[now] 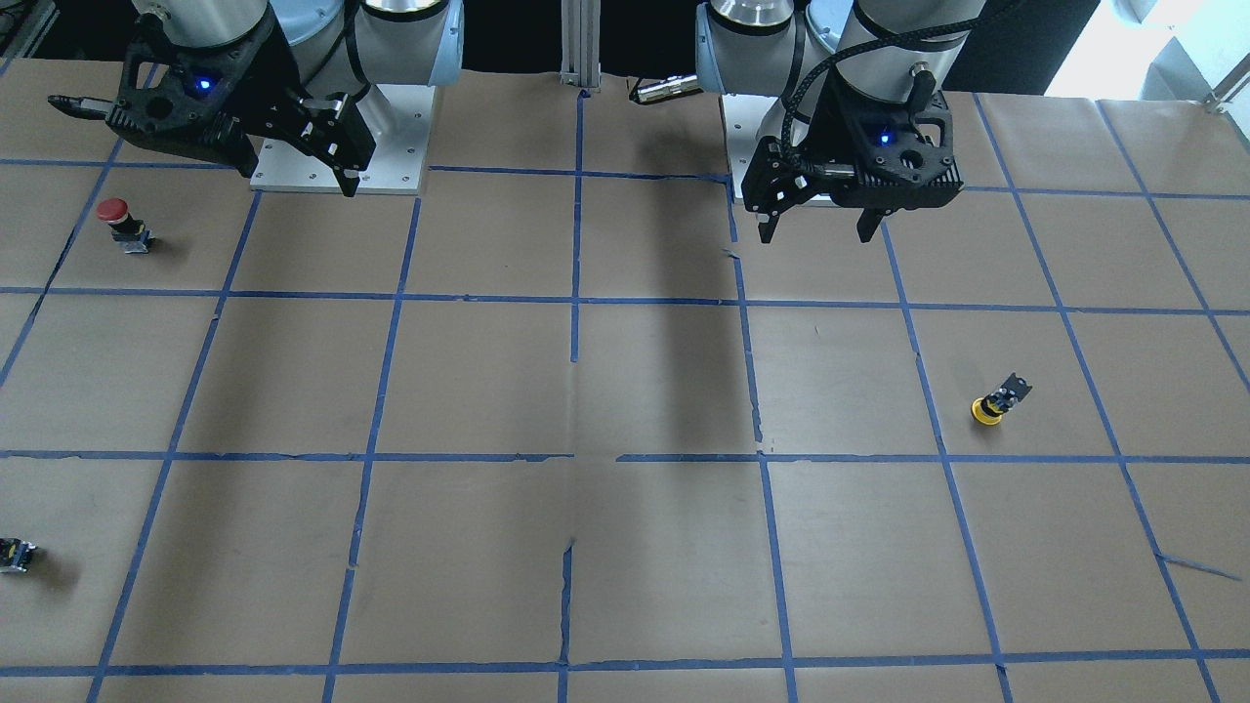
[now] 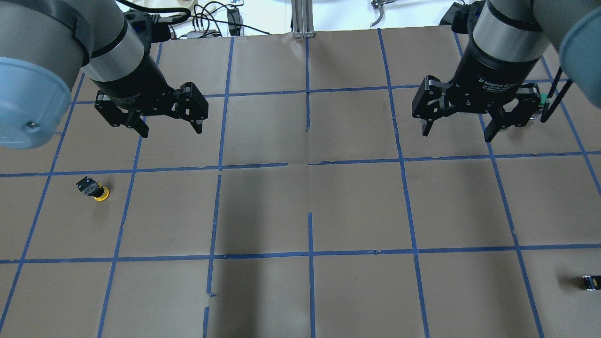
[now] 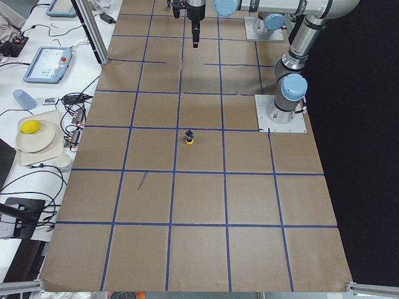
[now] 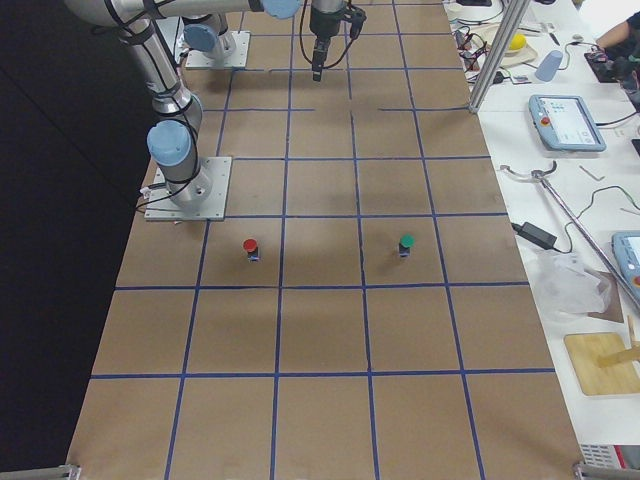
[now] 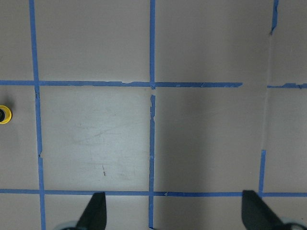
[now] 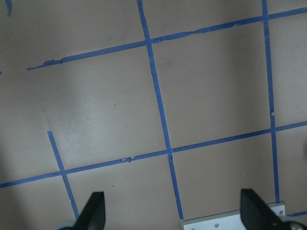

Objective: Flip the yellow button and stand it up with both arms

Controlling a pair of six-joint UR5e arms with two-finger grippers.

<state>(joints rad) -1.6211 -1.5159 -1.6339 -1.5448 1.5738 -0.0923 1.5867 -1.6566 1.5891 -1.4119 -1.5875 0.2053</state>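
Observation:
The yellow button (image 1: 996,402) rests with its yellow cap down on the paper and its black body pointing up. It also shows in the overhead view (image 2: 95,190), the exterior left view (image 3: 189,137) and at the left edge of the left wrist view (image 5: 4,114). My left gripper (image 2: 169,129) hangs open and empty above the table, closer in than the button and to its right; it also shows in the front-facing view (image 1: 815,234). My right gripper (image 2: 456,135) hangs open and empty over the table's other half (image 1: 293,176).
A red-capped button (image 1: 122,223) stands on the right arm's side. A green-capped button (image 4: 405,243) stands beyond it. The red-capped button's dark body lies near the right edge. Blue tape divides the brown paper into squares. Arm base plates (image 1: 342,137) sit at the robot's edge.

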